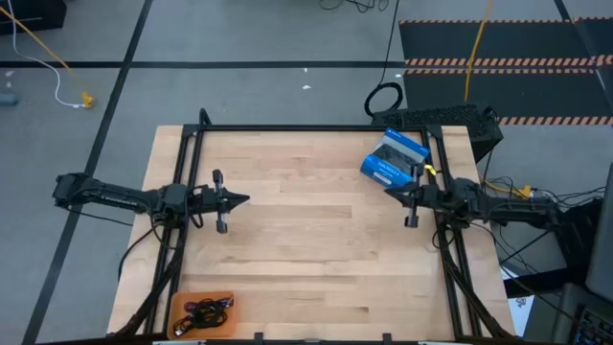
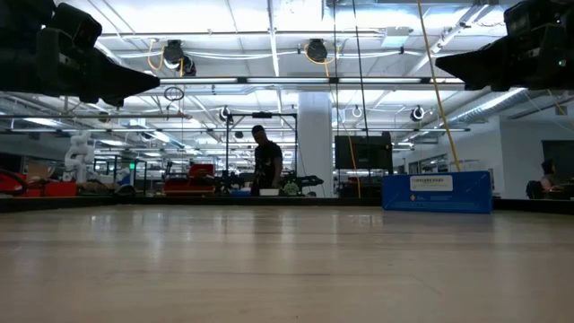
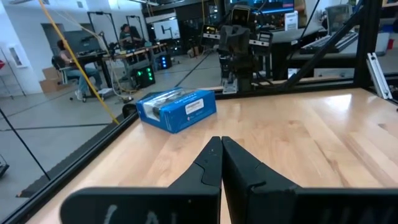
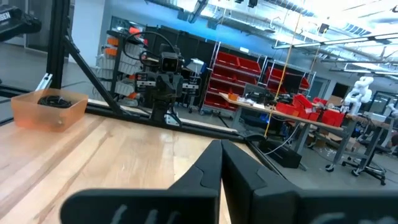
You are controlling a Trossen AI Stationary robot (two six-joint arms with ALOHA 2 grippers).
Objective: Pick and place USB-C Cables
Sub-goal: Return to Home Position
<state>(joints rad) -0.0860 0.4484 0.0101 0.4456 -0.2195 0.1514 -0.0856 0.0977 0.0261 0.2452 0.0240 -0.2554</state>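
Note:
The USB-C cables (image 1: 203, 310) lie as a dark tangle inside a shallow orange tray (image 1: 182, 321) at the table's near left corner. The right wrist view shows the tray (image 4: 28, 112) with black cable (image 4: 55, 99) in it. My left gripper (image 1: 241, 199) hangs shut over the table's left middle, pointing level toward the right edge, with nothing between its fingers (image 3: 208, 162). My right gripper (image 1: 389, 190) hangs shut over the right side, pointing toward the left edge, also with nothing in it (image 4: 221, 146). Both are well above the wood in the low view, the left (image 2: 152, 82) and the right (image 2: 441, 61).
A blue packaged box (image 1: 394, 158) lies flat on the table at the far right, just beyond my right gripper (image 3: 177, 109). A black frame (image 1: 316, 127) runs along the table's edges. The middle of the wooden tabletop (image 1: 316, 240) is bare. People stand and sit in the room beyond.

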